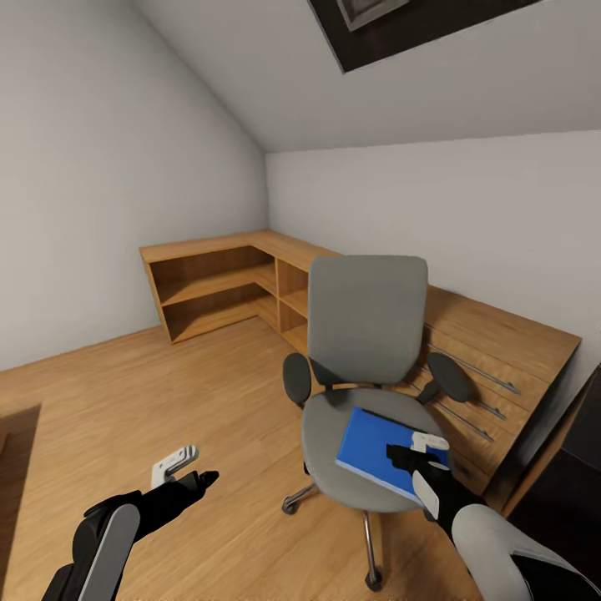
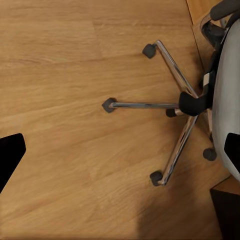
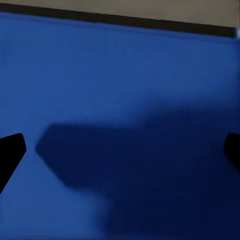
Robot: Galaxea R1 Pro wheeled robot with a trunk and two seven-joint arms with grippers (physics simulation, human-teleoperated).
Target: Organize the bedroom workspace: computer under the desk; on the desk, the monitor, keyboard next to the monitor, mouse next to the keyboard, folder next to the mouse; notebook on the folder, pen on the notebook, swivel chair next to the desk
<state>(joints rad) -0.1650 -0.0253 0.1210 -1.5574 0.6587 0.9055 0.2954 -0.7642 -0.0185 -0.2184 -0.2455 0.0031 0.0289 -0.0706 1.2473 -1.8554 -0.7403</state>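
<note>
Wooden corner shelf unit (image 1: 219, 284); wood floor (image 1: 167, 392); perhaps skylight (image 1: 376, 21).

Folder (image 1: 380, 446) on swivel chair (image 1: 365, 334), seemingly flat

no readable text, labels or numbers anywhere, not even on the blue folder (image 1: 380, 451)

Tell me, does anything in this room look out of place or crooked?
Yes. A blue folder lies on the seat of the swivel chair, set at a slant to the seat and reaching its right edge, an odd place for paperwork. The right end effector is right above it. Nothing looks spilled or broken.
</note>
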